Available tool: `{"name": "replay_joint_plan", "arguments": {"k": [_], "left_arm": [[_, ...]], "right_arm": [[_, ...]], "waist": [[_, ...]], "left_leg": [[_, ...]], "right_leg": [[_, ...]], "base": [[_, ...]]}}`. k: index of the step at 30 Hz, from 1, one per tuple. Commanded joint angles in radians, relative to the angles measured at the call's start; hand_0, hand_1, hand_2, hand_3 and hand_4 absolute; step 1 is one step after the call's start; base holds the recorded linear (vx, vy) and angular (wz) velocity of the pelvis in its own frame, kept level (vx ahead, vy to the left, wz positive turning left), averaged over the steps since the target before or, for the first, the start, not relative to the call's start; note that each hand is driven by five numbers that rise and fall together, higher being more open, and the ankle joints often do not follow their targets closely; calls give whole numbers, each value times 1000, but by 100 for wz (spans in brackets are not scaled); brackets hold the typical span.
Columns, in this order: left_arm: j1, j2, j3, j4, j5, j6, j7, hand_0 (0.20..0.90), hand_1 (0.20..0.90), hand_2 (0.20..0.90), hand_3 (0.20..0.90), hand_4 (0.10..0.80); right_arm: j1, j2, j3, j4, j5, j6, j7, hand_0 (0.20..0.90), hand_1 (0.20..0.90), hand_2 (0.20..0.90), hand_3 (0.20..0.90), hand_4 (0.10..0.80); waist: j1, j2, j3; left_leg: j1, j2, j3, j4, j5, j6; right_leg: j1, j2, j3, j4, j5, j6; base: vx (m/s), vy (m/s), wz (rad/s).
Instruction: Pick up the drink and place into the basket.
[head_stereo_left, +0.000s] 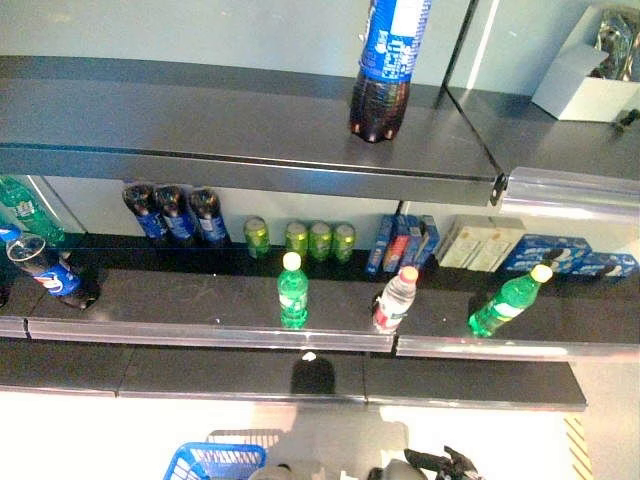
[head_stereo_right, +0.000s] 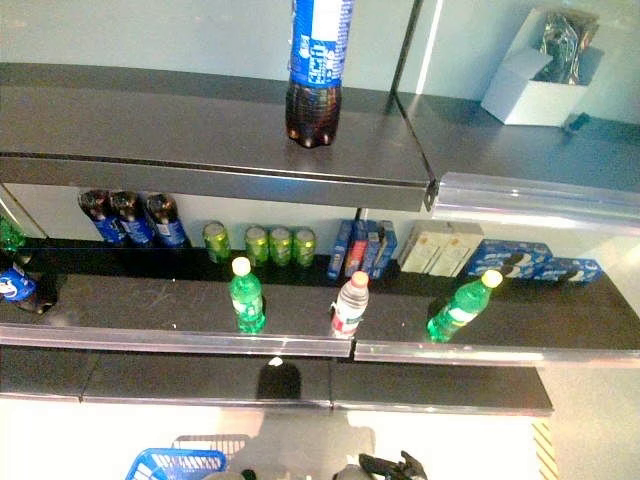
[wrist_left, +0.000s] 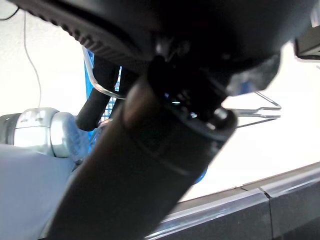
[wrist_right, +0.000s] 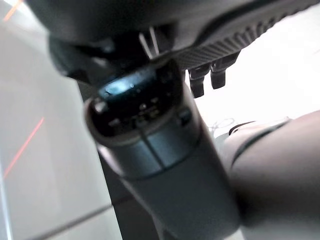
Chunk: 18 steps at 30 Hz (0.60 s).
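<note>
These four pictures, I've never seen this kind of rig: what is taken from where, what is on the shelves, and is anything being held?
The two wide pictures come from a camera on a humanoid robot's head, facing store shelves. The top shelf carries one big cola bottle. The middle shelf holds a green bottle, a clear water bottle and a tilted green bottle in front, with cans and boxes behind. The other two pictures come from wrist cameras. The left hand curls round the handle of a blue basket. The right hand shows low down, its fingers unclear. No drink is picked up yet.
</note>
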Motion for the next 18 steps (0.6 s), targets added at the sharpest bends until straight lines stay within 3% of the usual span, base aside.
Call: {"name": "replay_joint_plan", "arguments": {"k": [1, 4, 7, 9, 10, 11, 14, 16, 18], "left_arm": [[-61, 29, -34, -72, -3, -45, 28, 300, 300, 300, 200, 100], [-67, 21, -69, -98, 41, -44, 66, 300, 300, 300, 200, 100], [-54, 19, -82, -115, 41, -66, 93, 300, 300, 300, 200, 100], [-58, 21, -89, -116, 72, -57, 76, 300, 300, 300, 200, 100], [-62, 16, -89, -111, 91, -55, 69, 300, 300, 300, 200, 100], [-63, 10, -95, -106, 108, -65, 49, 300, 300, 300, 200, 100], [-53, -7, -122, -104, 84, -80, 31, 300, 300, 300, 200, 100], [-45, -13, -122, -105, 61, -76, 33, 300, 300, 300, 200, 100], [-39, -13, -112, -99, 85, -74, 21, 300, 300, 300, 200, 100]], "right_arm": [[-38, -23, 5, 9, -3, -31, -18, 900, 900, 900, 900, 800], [-34, -23, 33, -8, -15, -40, -12, 900, 900, 900, 900, 800], [-32, -35, 61, -42, -12, -29, 16, 900, 900, 900, 900, 800], [-32, -50, 55, -45, 16, -37, 18, 900, 900, 900, 900, 800], [-27, -53, 43, -40, 36, -34, 11, 900, 900, 900, 900, 800], [-12, -61, 13, -29, 52, -32, 9, 900, 900, 900, 900, 800], [-13, -100, -26, 3, 22, -44, 28, 900, 900, 900, 900, 800], [-13, -109, -33, 6, 35, -41, 21, 900, 900, 900, 900, 800], [-10, -106, -40, 9, 55, -38, 11, 900, 900, 900, 900, 800]], "waist": [[-1, 28, 16], [-3, 26, 16], [5, 24, 27], [3, 24, 47], [-2, 21, 50], [-9, 16, 48], [-26, 1, 33], [-44, -1, 17], [-57, 9, 3]], "left_leg": [[0, 13, -61, 26, -33, -18], [-13, 81, -98, 30, -15, -53], [-57, 195, -79, 0, 74, -100], [-108, 256, -15, -32, 157, -118], [-126, 257, 29, -31, 167, -114], [-155, 230, 74, -3, 154, -103], [-147, 97, 147, 143, 34, -57], [-120, 44, 173, 188, -9, -35], [-77, 27, 182, 180, -30, -30]], "right_leg": [[63, -13, 93, -184, 176, 60], [97, 27, 95, -215, 98, 54], [93, 79, 45, -209, 54, 16], [91, 116, 8, -224, 50, -7], [96, 124, -12, -242, 56, -14], [105, 128, -46, -273, 65, -25], [97, 105, -99, -318, 98, -48], [84, 109, -110, -328, 113, -59], [81, 129, -112, -322, 107, -66]], "base": [[-33, -487, 53], [-84, -506, 59], [-243, -547, 30], [-316, -416, 14], [-367, -411, 42], [-354, -320, 67], [-289, -137, 60], [-201, -17, 14], [-130, 22, 76]]}}
